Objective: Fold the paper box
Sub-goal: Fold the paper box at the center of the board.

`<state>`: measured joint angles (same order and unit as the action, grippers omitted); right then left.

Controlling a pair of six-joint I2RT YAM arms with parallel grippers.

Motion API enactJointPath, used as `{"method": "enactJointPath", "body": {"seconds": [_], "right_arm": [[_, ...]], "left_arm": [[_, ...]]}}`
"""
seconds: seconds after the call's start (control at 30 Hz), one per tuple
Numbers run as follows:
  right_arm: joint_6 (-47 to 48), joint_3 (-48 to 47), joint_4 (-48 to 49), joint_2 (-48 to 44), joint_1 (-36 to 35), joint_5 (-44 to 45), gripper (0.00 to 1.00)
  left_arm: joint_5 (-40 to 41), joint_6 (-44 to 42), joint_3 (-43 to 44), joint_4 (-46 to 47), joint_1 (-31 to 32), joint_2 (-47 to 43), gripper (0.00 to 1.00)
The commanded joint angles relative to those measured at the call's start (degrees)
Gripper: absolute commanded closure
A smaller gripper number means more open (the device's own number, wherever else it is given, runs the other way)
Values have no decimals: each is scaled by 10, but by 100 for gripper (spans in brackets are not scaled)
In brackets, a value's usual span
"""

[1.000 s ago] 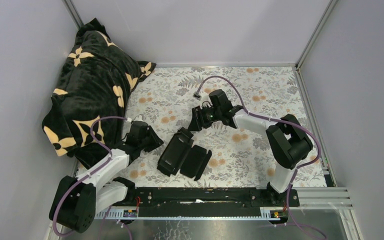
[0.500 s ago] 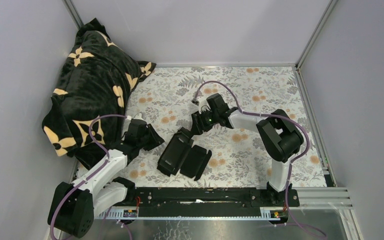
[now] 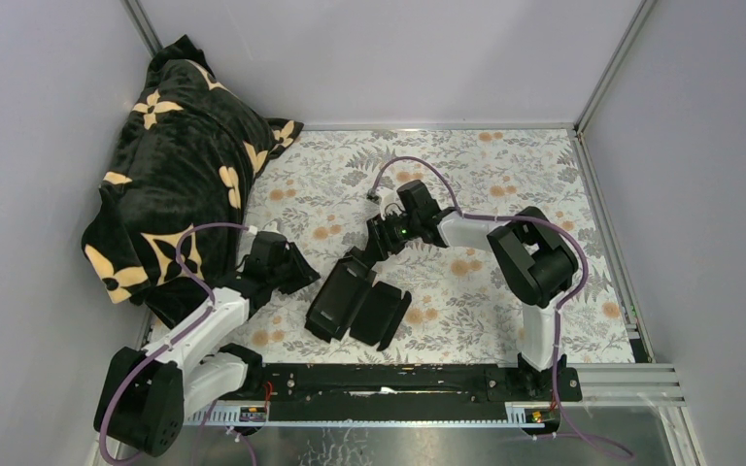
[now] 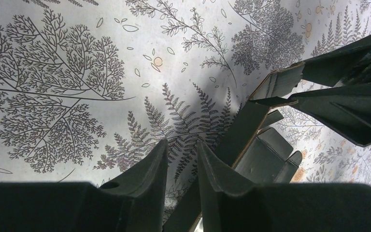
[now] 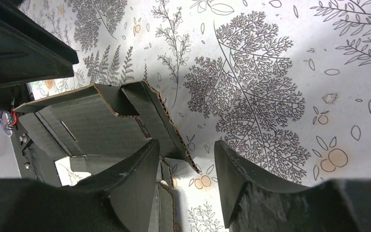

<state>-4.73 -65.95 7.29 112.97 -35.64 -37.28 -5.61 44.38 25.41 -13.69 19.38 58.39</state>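
The paper box (image 3: 355, 296) is a black card sheet on the floral cloth, part folded, with some flaps raised. My right gripper (image 3: 379, 241) is at its far end. In the right wrist view it (image 5: 186, 150) stands open, and the corner of a corrugated flap (image 5: 166, 121) reaches into the gap, touching neither finger. My left gripper (image 3: 299, 272) hangs just left of the box. In the left wrist view it (image 4: 182, 147) is open with a narrow gap, cloth and a strip of the box's card showing between its fingers, and the rest of the box (image 4: 265, 150) lies just to the right.
A black plush blanket with cream flowers (image 3: 175, 175) is heaped at the back left, close behind the left arm. Grey walls close in the floral cloth (image 3: 505, 175) on three sides. A black rail (image 3: 398, 383) runs along the near edge.
The right arm has brought its gripper down to the box's far end. The left arm and the box have hardly moved.
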Motion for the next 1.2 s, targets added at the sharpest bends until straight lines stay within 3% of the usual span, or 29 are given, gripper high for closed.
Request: {"method": "enactJointPath", "body": {"seconds": [0.0, 0.6, 0.77, 1.17], "right_arm": [[10, -24, 26, 7, 0, -36, 48], [-3, 3, 51, 11, -4, -43, 75], [-7, 38, 47, -44, -4, 33, 78], [7, 86, -79, -181, -10, 230, 80]], "left_arm": [[-9, -12, 13, 17, -5, 7, 65], [-11, -10, -2, 31, -5, 7, 66], [-10, -9, -3, 32, -5, 5, 65], [-26, -4, 18, 29, -6, -9, 66]]}}
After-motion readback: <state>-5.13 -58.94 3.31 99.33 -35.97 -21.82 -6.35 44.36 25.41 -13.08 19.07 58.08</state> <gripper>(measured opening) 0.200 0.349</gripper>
